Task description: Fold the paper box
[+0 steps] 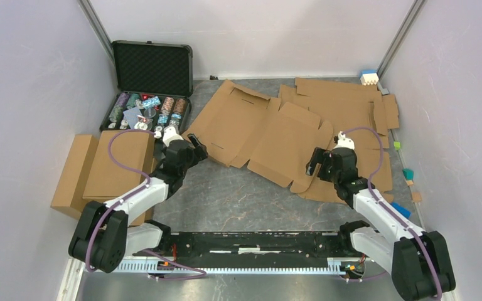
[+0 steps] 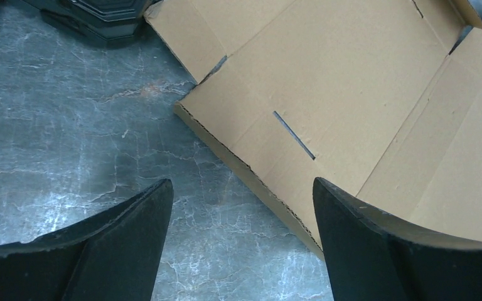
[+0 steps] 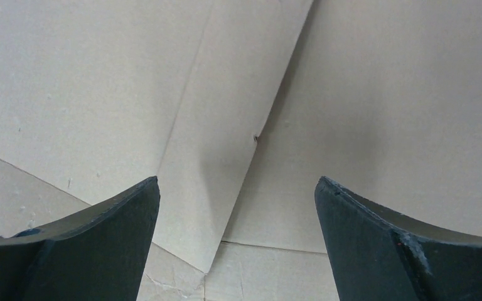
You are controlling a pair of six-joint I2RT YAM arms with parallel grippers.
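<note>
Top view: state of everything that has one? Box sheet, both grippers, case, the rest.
paper box: unfolded, lying flat
left gripper: open, empty, at the box's left edge
right gripper: open, empty, near the box's right edge
black case: lid open and upright, chips inside
spare sheets: unfolded, flat
brown boxes on the left: closed

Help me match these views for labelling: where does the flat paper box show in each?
Top external: paper box flat at table centre.
Left wrist: paper box fills upper right.
Right wrist: overlapping cardboard only; which sheet, unclear.
Shared landmark: grey table, in the first two.
</note>
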